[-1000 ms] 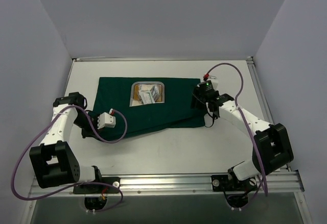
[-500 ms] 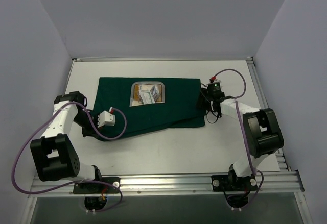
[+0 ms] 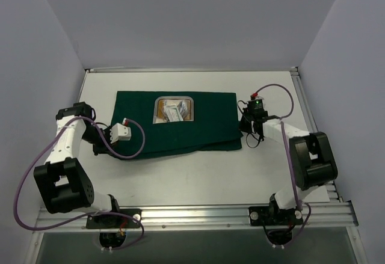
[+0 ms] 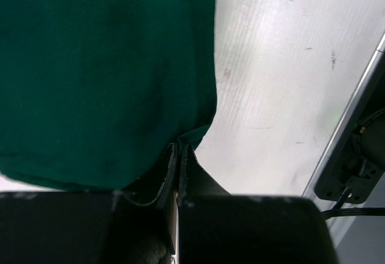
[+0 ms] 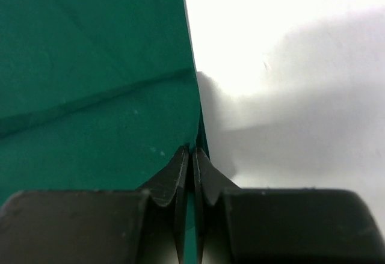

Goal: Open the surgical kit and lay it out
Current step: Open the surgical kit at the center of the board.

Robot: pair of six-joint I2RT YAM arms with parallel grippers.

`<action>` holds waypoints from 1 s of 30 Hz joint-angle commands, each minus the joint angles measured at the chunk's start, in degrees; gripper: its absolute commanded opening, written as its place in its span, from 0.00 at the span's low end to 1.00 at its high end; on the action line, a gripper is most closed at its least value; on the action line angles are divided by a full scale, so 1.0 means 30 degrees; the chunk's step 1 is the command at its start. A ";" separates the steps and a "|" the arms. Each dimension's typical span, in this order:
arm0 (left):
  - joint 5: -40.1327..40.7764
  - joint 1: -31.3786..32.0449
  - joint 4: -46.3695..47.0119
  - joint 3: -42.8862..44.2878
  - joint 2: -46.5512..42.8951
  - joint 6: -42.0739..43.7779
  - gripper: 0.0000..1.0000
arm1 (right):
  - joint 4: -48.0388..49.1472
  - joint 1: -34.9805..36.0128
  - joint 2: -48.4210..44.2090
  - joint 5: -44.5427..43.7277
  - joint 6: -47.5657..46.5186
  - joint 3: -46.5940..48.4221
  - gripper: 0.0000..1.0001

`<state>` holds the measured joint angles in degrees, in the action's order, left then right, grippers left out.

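with the left gripper [image 4: 178,150] and right gripper [image 5: 191,151] each pinched shut on the cloth [image 3: 204,125] edge at its fingertips, draw both outward evenly and low so the tray [image 3: 175,109] beyond, midway between them, does not shift.

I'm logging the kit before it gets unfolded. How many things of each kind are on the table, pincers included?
Dark green cloth drape: 1
Rectangular steel tray: 1
Black pincers, left pincer and right pincer, each shut on the drape's edge: 2
White packets in the tray: too small to count
Total counted: 4
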<state>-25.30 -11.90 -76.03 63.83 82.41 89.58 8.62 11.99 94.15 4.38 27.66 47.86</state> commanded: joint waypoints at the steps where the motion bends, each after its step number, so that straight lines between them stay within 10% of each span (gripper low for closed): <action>1: -0.1322 -0.0836 -0.6298 0.1571 -0.0253 0.0901 0.02 | -0.3215 0.0046 -0.2317 -0.2307 -0.0254 0.0746 0.00; 30: 0.1342 -0.3621 -0.6268 -0.1591 -0.0988 0.2044 0.02 | -1.7373 0.6139 -1.2663 -0.2368 0.7508 -0.2270 0.00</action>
<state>-23.22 -22.31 -76.53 58.50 78.19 93.69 -37.19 29.06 55.92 -1.61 47.57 41.74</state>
